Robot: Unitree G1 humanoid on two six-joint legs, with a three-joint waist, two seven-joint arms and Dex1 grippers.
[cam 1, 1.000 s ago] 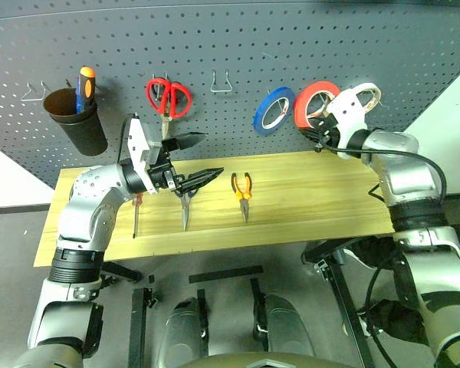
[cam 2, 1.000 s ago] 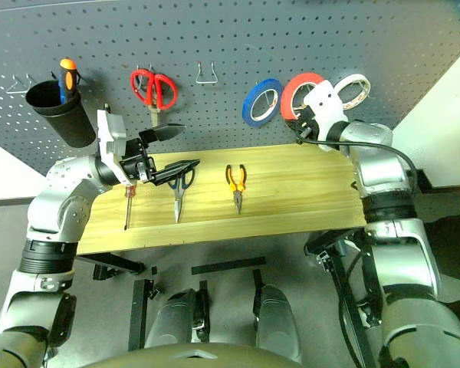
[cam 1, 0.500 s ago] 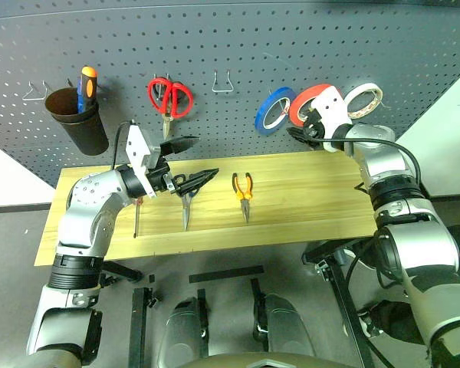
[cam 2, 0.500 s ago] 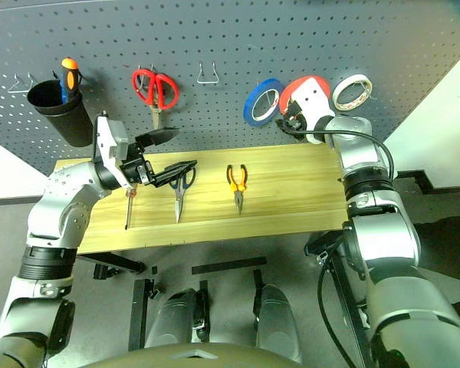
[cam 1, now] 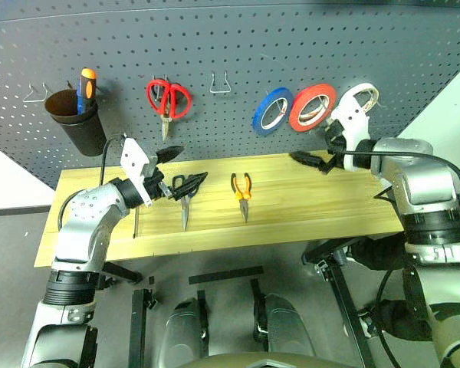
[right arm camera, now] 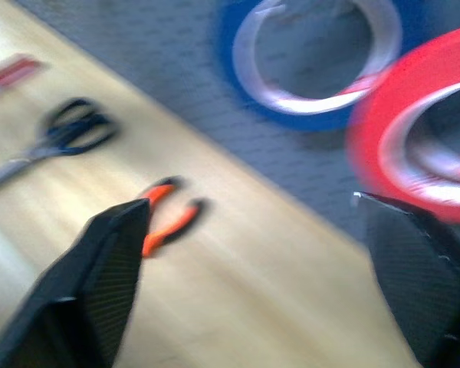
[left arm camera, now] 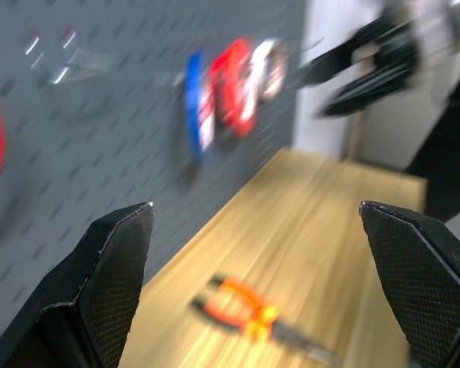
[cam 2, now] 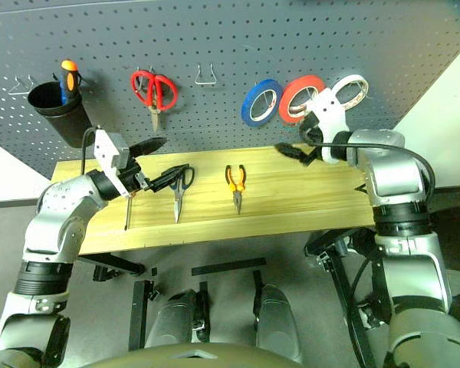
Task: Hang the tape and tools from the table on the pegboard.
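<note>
The red tape (cam 1: 313, 107) is hanging on the pegboard (cam 1: 238, 54), between a blue roll (cam 1: 273, 111) on its left and a white roll (cam 1: 366, 97) on its right, the rolls just beside one another. The right gripper (cam 1: 313, 162) is hovering below the red roll, over the back edge of the table (cam 1: 307, 207), its two black fingers spread wide and holding nothing; the right wrist is partly covering the white roll.

The three tools are lying on the tabletop. The pliers (cam 1: 241, 192) are sitting near the middle, apart from the rest. The dark-handled scissors (cam 1: 185, 201) are lying to their left, blades pointing toward the front edge. The slim red-handled screwdriver (cam 2: 127, 208) is lying further left, its handle hidden behind the left wrist. The left gripper (cam 1: 179, 166) is hovering over the scissors' handles with its fingers parted and empty, standing between the camera and the handle loops.

On the board, red-handled scissors (cam 1: 168, 100) are hanging from a hook, an empty wire hook (cam 1: 221, 83) is sitting to their right, and a dark cup (cam 1: 77, 119) at the far left is holding an orange-and-black screwdriver (cam 1: 85, 84).
</note>
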